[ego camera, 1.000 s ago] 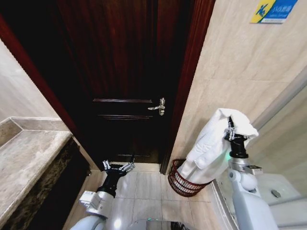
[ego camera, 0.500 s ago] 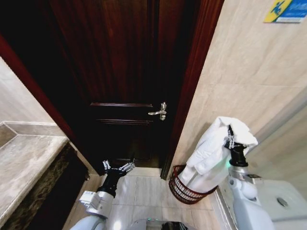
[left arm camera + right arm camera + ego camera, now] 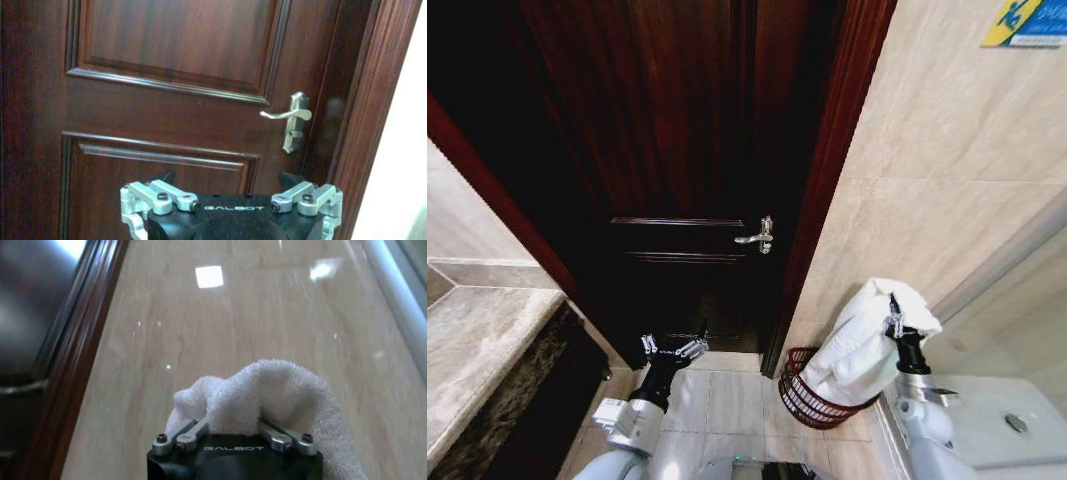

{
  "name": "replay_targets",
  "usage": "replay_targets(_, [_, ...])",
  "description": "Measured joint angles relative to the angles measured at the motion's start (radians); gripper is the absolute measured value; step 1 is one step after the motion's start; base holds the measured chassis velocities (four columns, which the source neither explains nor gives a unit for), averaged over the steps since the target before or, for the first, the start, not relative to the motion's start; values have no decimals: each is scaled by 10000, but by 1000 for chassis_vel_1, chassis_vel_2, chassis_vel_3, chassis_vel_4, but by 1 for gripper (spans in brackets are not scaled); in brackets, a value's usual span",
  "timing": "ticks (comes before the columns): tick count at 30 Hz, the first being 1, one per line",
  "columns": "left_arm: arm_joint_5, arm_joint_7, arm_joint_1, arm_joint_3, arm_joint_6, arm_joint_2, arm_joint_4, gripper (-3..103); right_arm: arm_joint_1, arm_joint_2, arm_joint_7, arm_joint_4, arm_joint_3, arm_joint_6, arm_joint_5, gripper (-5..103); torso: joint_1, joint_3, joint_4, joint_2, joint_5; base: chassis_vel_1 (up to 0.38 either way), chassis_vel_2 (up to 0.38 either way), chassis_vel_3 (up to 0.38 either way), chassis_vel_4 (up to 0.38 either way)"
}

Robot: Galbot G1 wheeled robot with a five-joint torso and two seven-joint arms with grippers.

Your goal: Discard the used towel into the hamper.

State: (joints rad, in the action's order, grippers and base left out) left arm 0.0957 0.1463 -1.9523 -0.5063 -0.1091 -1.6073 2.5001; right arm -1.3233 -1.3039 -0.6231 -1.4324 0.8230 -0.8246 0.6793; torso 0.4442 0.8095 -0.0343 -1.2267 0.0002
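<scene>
A white towel (image 3: 862, 340) hangs from my right gripper (image 3: 893, 322), which is shut on its upper fold; the cloth drapes down over the hamper (image 3: 802, 395), a dark reddish-brown open-weave basket on the floor by the wall. The right wrist view has the towel (image 3: 267, 395) bunched between the fingers, with the beige tiled wall behind. My left gripper (image 3: 672, 349) is held low in front of the door, open and holding nothing. In the left wrist view the left gripper (image 3: 230, 200) faces the dark door.
A dark wooden door (image 3: 677, 170) with a silver handle (image 3: 759, 236) stands straight ahead, shut. A marble counter (image 3: 477, 340) is at the left. A white fixture (image 3: 997, 420) sits at the lower right beside the beige tiled wall (image 3: 947, 170).
The right gripper and the towel have come lower, closer to the hamper. The camera has shifted, so the door sits lower in view. The left arm has not moved.
</scene>
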Motion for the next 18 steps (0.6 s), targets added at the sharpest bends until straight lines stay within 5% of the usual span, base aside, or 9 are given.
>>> replay_targets(18, [0,0,0,0,0,0,0,100,622,-350,-481,1840,-277,9,-151,11,1,0,0,0,-2,0,0,0,0])
